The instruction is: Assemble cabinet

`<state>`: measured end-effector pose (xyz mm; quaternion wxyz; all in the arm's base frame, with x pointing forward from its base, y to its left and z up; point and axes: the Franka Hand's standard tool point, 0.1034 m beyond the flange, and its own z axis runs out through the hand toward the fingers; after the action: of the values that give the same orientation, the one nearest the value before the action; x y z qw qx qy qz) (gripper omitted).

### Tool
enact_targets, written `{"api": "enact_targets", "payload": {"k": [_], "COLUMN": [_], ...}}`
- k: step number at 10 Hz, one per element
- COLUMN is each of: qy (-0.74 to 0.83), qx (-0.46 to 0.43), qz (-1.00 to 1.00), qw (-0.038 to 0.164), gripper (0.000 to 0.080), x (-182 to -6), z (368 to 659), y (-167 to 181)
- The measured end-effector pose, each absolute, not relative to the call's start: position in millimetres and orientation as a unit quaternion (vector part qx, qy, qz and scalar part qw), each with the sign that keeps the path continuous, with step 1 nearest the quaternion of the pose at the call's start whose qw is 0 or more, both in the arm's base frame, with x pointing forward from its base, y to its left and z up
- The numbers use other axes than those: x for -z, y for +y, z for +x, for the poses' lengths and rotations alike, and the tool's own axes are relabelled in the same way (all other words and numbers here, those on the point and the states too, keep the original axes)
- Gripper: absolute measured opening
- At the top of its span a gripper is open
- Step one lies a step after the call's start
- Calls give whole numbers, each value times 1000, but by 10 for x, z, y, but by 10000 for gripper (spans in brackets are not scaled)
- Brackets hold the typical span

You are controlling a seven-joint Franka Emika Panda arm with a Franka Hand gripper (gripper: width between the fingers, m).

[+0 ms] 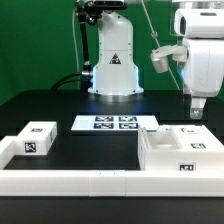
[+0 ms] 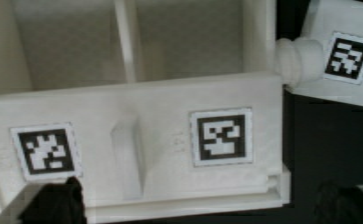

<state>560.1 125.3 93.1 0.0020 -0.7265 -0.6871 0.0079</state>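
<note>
The cabinet body (image 1: 168,152) is a large white box with tagged faces. It lies at the exterior view's right, against the long low rail. In the wrist view it fills the frame (image 2: 142,130), showing two tags and an open inside. A smaller white tagged block (image 2: 343,58) lies close beside it and also shows in the exterior view (image 1: 203,140). Another white tagged block (image 1: 36,141) sits at the exterior view's left. My gripper (image 1: 197,108) hangs open and empty a little above the body's right part. Its dark fingers (image 2: 43,203) stand on either side of the body's edge.
The marker board (image 1: 115,123) lies flat in the middle of the black table, in front of the robot base (image 1: 113,70). The long low white rail (image 1: 90,181) runs along the front edge. Cables hang behind the arm.
</note>
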Motion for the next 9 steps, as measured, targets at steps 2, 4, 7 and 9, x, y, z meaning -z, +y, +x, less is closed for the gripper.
{"api": "enact_targets", "payload": {"k": [2, 4, 7, 9], "qy": [-687, -685, -678, -675], "qx": [-8, -10, -24, -34], "qz": [-727, -728, -734, -737], "qw": [2, 2, -1, 6], "gripper": [649, 649, 649, 649], "x": [-925, -924, -919, -793], "z": [5599, 5562, 5076, 4734], "y": [1252, 1244, 1179, 1134]}}
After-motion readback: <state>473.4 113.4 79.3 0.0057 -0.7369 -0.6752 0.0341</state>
